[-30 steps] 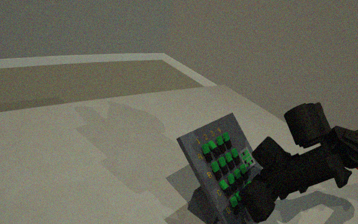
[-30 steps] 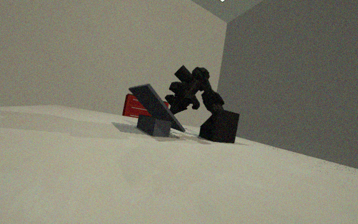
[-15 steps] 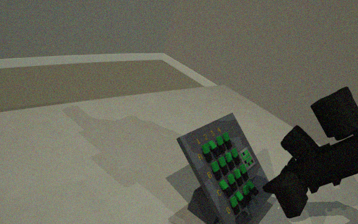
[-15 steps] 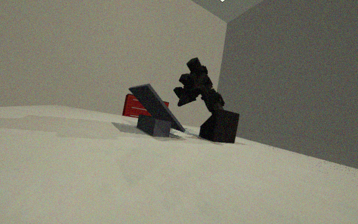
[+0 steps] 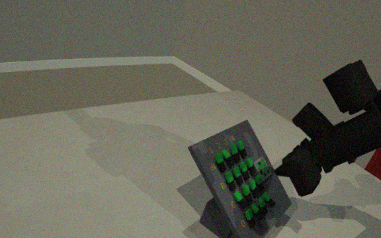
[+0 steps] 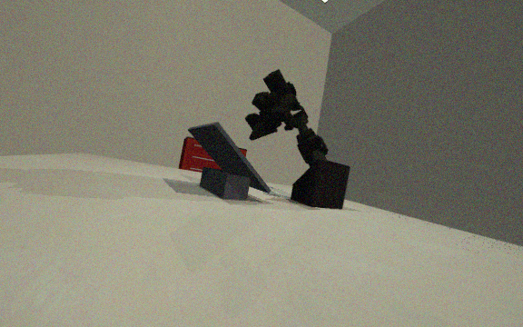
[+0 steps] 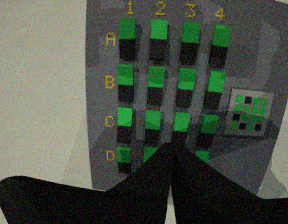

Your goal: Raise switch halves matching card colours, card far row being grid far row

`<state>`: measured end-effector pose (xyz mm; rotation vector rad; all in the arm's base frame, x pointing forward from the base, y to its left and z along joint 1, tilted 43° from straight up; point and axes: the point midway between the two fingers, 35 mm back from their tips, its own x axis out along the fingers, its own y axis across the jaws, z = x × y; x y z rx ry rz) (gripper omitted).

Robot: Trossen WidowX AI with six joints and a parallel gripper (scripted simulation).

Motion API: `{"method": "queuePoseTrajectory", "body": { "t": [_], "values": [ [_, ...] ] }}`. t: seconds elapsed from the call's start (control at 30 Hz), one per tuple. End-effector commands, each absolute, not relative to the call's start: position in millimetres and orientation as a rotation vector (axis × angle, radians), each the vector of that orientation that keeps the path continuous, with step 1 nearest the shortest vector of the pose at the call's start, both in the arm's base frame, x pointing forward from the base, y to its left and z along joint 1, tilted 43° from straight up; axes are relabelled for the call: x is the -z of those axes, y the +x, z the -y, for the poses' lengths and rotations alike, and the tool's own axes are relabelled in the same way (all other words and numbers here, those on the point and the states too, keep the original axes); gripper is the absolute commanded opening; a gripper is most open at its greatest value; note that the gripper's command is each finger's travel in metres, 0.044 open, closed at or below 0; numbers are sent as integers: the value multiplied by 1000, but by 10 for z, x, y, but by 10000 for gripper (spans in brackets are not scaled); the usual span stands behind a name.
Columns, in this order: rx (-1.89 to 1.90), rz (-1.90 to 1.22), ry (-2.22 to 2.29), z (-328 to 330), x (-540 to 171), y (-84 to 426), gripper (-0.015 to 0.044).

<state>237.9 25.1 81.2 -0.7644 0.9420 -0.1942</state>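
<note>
Because each rocker switch (image 5: 237, 196) (image 7: 124, 117) probably tips stiffly about its middle, the hand (image 5: 276, 172) (image 6: 251, 138) (image 7: 171, 151), closed and empty, should press the raised end squarely, gripping nothing.

Panel (image 5: 207, 165) (image 6: 231, 154) (image 7: 102, 100): dark grey, tilted, propped on a block. Switches (image 5: 243, 168) (image 7: 156, 76): four lettered rows, four numbered columns, green far halves, black near halves; row D partly hidden. Card (image 5: 262, 168) (image 7: 249, 112): pale, green and dark squares, fixed beside the grid.

Plain grey-beige walls (image 6: 143, 68), dim light.
</note>
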Motion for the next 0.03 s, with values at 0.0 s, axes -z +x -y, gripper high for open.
{"method": "queuePoseTrajectory", "body": {
  "t": [0.0],
  "values": [
    [194,-938,-764,-263,-838,2401,0]
  ]
}}
